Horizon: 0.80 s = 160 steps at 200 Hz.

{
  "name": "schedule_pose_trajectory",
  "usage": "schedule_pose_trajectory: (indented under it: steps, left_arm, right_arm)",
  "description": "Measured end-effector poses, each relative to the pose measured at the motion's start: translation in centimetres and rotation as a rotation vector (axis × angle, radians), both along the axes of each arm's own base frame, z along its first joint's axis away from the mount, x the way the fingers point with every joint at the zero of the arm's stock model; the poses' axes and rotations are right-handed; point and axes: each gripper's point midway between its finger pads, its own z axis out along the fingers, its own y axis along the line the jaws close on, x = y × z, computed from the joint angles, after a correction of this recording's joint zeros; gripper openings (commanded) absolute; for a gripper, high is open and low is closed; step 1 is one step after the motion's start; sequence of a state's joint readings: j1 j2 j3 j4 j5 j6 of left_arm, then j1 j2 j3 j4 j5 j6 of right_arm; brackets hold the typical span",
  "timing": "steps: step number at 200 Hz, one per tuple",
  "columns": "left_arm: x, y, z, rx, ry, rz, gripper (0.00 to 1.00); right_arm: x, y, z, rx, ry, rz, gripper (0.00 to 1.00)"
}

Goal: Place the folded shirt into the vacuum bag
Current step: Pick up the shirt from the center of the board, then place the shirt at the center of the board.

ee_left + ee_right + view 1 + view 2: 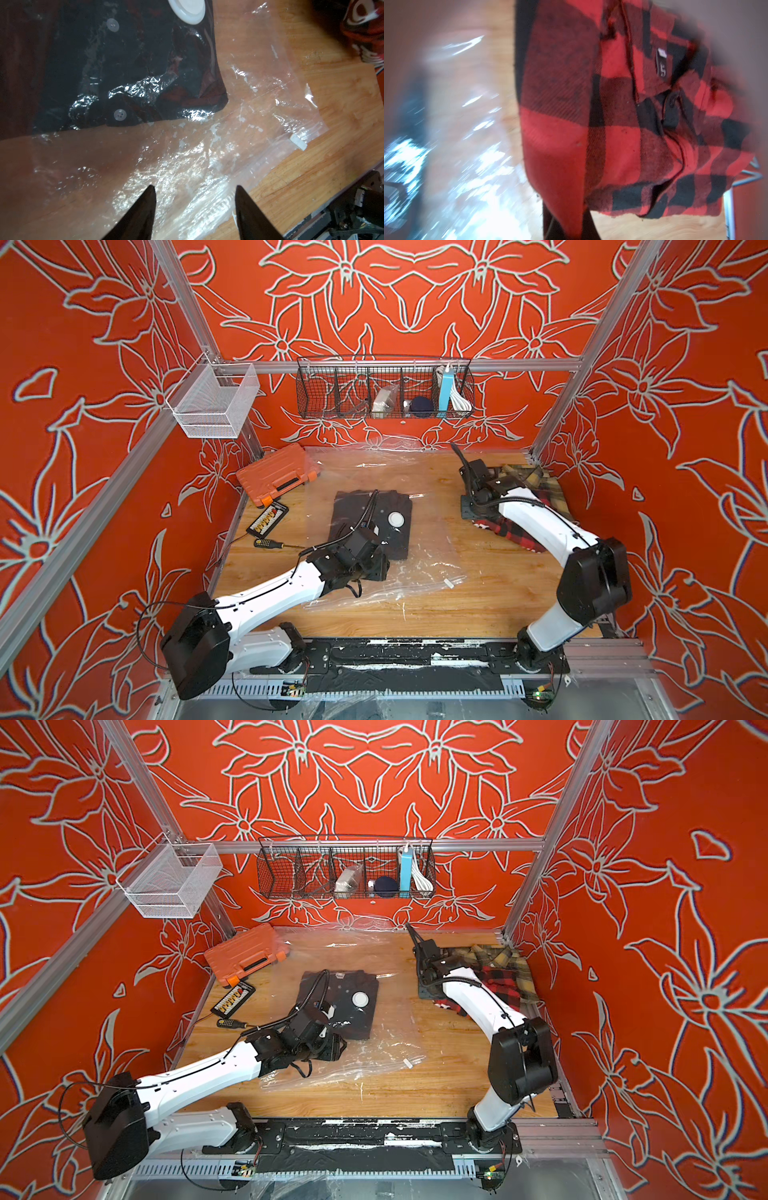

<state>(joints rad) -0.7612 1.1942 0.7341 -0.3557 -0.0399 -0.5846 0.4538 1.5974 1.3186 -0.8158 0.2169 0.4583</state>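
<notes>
Right of the bag (432, 560), the right gripper (566, 212) is clenched on the red shirt (560, 104). Cloth buries its fingertips, and in the right wrist view the bag is only a blur of glare. The shirt's dark neck tag (662, 66) shows what may be an S. Over the bag's near end the left gripper (195, 188) stands released, jaws apart. A dark shirt (124, 62) lies inside the bag beneath the valve (187, 8), partly cut off.
</notes>
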Motion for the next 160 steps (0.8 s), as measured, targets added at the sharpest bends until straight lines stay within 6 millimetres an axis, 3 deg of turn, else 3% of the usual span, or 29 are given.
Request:
schedule_pose_trajectory:
  steps: [23, 51, 88, 132, 160]
  left_arm:
    - [0.6, -0.6, 0.5, -0.006, -0.001, 0.003, 0.60]
    - [1.3, -1.2, 0.5, -0.002, 0.011, 0.010, 0.61]
    - [1.3, -1.2, 1.0, 0.017, 0.030, 0.012, 0.61]
    - [1.7, -0.9, 2.4, 0.027, 0.024, 0.015, 0.61]
    - [3.3, 0.8, 3.6, 0.024, 0.008, 0.067, 0.61]
  right_arm:
    - [-3.1, 4.3, -1.2, 0.024, 0.048, 0.125, 0.00]
    - [-5.0, 8.0, -3.8, 0.039, 0.124, 0.218, 0.00]
    - [-6.7, 9.3, -7.0, 0.102, 0.196, 0.231, 0.00]
    - [-7.0, 11.4, -8.2, 0.153, 0.224, 0.250, 0.00]
    - [-7.5, 13.0, -8.2, 0.191, 0.239, 0.262, 0.00]
